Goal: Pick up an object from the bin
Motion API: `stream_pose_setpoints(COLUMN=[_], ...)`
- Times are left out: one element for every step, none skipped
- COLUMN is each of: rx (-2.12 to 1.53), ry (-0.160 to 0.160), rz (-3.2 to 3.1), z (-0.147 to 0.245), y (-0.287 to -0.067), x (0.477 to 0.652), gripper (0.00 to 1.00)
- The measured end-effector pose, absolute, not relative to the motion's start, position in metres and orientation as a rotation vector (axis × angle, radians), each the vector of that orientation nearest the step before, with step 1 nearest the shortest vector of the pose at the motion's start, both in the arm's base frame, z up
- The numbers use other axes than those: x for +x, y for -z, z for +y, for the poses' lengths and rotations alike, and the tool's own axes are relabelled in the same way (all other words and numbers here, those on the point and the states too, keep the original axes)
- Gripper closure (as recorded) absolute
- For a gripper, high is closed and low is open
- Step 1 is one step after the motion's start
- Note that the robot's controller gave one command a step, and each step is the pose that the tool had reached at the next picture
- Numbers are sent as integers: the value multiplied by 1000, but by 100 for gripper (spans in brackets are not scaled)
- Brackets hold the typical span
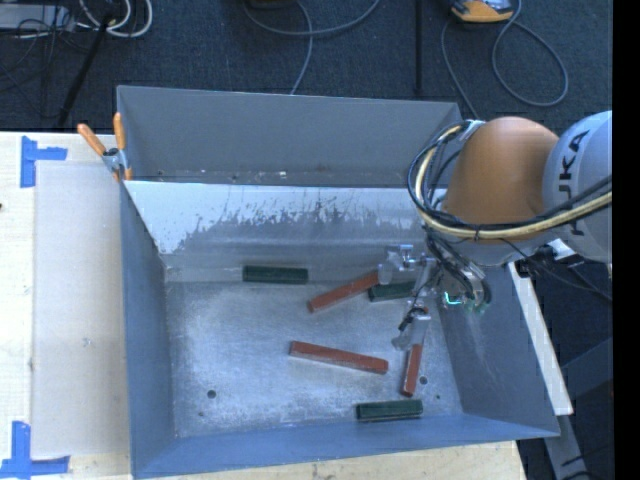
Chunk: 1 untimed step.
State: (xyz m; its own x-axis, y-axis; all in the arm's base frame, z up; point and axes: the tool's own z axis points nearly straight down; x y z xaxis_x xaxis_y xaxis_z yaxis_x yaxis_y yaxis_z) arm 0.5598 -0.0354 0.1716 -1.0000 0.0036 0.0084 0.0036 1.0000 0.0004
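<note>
We judge the short reddish-brown bar (411, 370) to be light and stiff, most likely wood or plastic. It lies straight, with flat faces and square edges, so it should neither bend nor crush in a grip. Its faces look smooth, so it may slip or swing if taken by one end. We would take it across its narrow width near the middle, where it would hang level.

The pincer (408, 330) hangs right at the bar's upper end, touching it or just above it; we cannot tell which. Nor can we tell how far the pincer is open, or whether it has hold of anything. From the pincer the bar runs toward the near edge of the bin (150, 298), slightly tilted.

The bar is a slim, brick-brown oblong. It is shorter than the long reddish-brown bar (338, 357) lying flat just beside the pincer on the view's left, and than the slanted reddish-brown bar (343, 293) a little farther up on that side. A dark green bar (389, 410) lies just past the short bar's far end.
</note>
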Motion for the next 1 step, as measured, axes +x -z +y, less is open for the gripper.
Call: stream_pose_setpoints(rx=[176], ry=[2], rz=[-3127], z=[-52], y=[-65], x=[523], gripper=[0])
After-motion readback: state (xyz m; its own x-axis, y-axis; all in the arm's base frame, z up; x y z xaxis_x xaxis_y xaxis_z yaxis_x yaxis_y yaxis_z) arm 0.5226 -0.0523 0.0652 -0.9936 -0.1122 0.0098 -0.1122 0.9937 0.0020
